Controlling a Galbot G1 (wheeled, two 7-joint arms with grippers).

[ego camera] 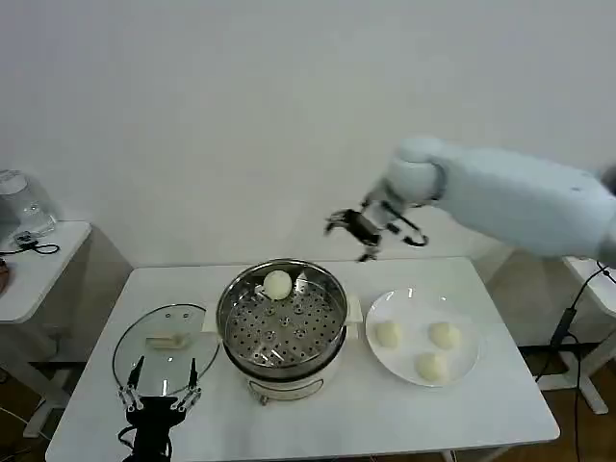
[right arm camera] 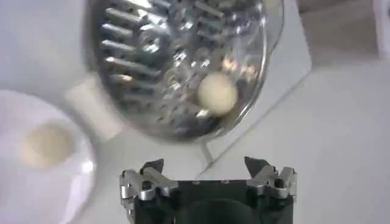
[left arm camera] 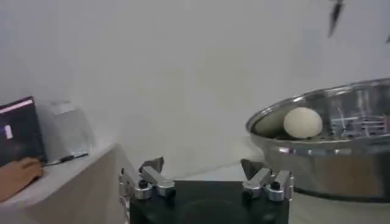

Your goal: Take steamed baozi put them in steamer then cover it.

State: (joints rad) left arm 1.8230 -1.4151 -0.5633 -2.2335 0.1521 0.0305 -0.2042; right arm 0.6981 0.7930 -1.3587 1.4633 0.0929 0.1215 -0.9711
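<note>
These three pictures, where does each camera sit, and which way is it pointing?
Head view: on the robot's head, looking down at the table; right gripper raised behind the steamer, left gripper raised over the cover.
Left wrist view: on the left arm, looking level across the tabletop at the steamer's side; open fingers in front.
Right wrist view: on the right arm, looking down; open fingers in front.
Shared: all show the baozi in the steamer.

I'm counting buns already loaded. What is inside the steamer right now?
One baozi sits on the perforated tray at the far side of the steamer. The rest of the tray is bare. Below the tray is hidden.
</note>
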